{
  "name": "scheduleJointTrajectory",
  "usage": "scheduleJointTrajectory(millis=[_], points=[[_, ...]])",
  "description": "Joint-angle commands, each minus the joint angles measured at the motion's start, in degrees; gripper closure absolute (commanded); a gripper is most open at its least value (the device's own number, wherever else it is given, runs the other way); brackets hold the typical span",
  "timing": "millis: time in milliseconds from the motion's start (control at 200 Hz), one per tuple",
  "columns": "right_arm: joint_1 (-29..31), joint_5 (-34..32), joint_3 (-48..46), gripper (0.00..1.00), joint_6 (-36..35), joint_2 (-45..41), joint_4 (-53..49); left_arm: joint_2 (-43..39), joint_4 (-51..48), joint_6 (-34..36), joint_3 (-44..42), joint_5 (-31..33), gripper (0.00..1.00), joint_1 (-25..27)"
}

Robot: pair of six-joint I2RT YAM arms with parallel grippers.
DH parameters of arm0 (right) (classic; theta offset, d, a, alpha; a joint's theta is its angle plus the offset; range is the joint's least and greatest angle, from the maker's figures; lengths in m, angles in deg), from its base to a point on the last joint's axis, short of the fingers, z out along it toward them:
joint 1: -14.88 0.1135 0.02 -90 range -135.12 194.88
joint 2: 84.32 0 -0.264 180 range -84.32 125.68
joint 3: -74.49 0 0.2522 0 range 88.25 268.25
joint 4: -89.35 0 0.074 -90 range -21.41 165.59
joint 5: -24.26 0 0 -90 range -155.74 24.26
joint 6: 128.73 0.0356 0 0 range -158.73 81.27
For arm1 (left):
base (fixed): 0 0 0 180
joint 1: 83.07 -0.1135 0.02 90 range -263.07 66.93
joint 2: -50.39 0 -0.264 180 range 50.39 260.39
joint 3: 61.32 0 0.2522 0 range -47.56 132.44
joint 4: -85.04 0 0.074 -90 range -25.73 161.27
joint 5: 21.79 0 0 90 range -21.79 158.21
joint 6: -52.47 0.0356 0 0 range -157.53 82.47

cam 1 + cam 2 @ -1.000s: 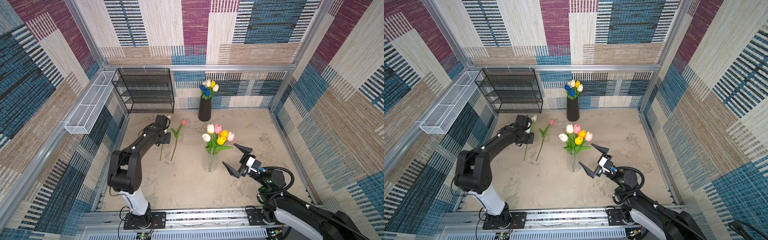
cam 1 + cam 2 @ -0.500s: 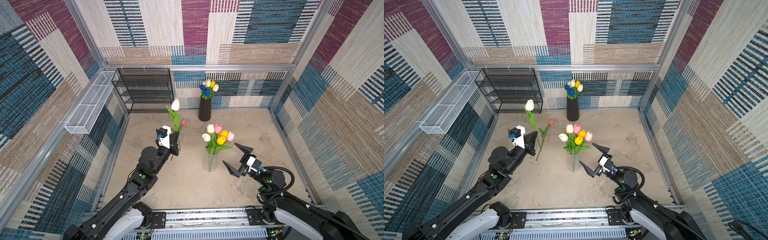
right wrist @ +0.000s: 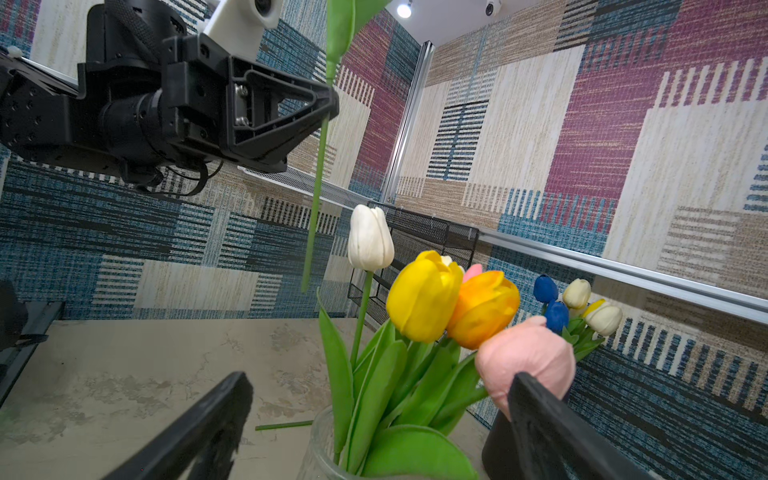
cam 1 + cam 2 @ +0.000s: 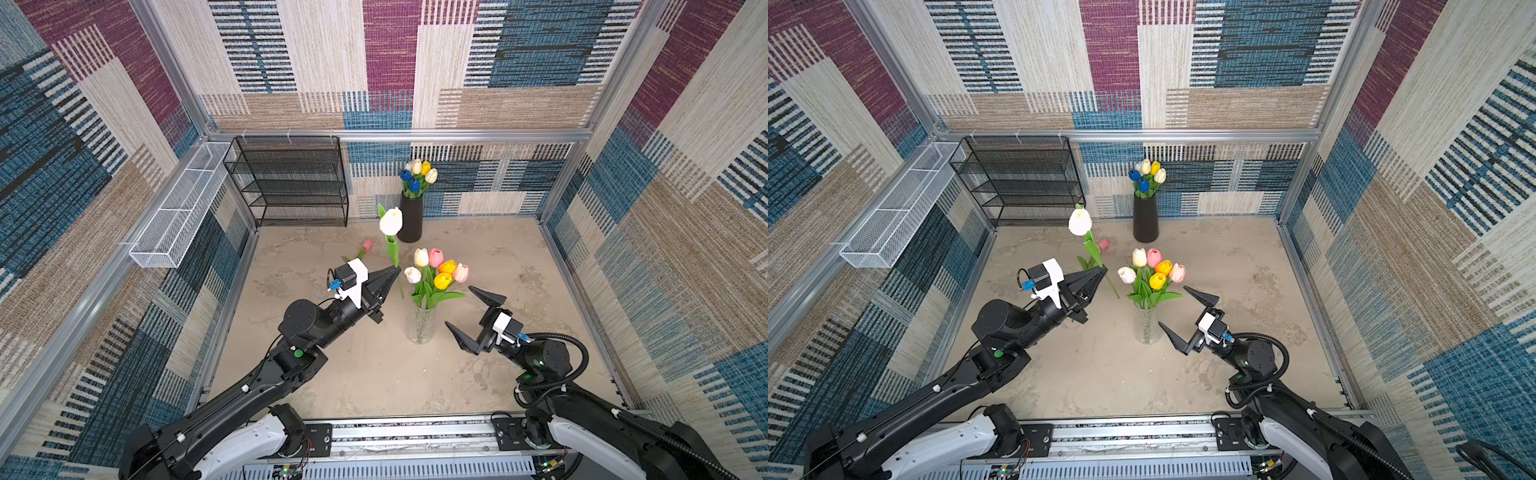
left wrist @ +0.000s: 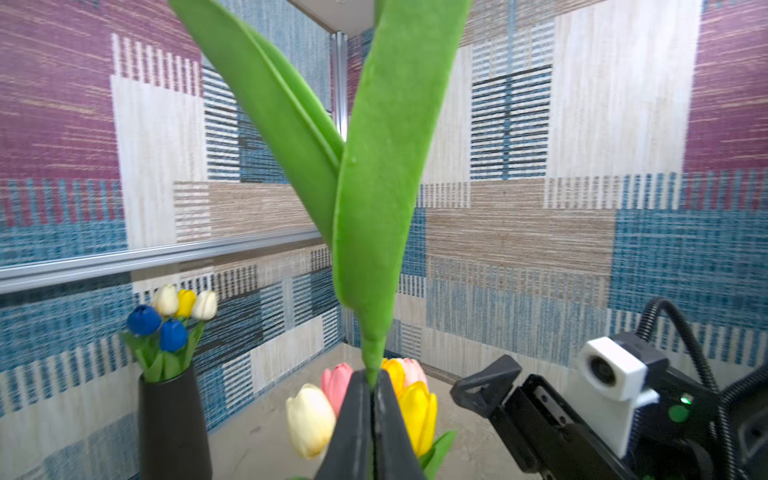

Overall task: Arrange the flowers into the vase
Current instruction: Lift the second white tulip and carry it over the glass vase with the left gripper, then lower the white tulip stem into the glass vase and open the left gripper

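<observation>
While the left gripper [image 4: 394,273] is clamped on the white tulip [image 4: 391,221], held upright in the air just beside the glass vase [image 4: 421,328], its stem end should go over the vase mouth and then straight down between the leaves (thin stem, may flex). The right gripper [image 4: 458,304] is spread wide and empty near the vase. A pink tulip [image 4: 367,244] lies on the table [image 4: 365,374].

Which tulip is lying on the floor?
The lone pink tulip. Others stand in the glass vase or black vase; the left tool holds a white tulip.
</observation>
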Motion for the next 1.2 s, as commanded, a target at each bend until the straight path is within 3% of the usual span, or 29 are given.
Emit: scheduleJointTrajectory(millis=[0,531,1192], points=[[0.1,0.5,0.0,0.0,0.5,-0.1,1.3,3.4,2.9,6.4,1.6,1.9,1.0,3.3],[0.1,0.1,-0.3,0.0,0.4,-1.3,1.1,16.8,17.7,7.6,-0.7,9.1,1.0,5.6],[0.1,0.3,-0.3,0.0,0.6,-0.5,1.4,18.4,14.6,4.3,-3.7,8.8,0.97,5.7]])
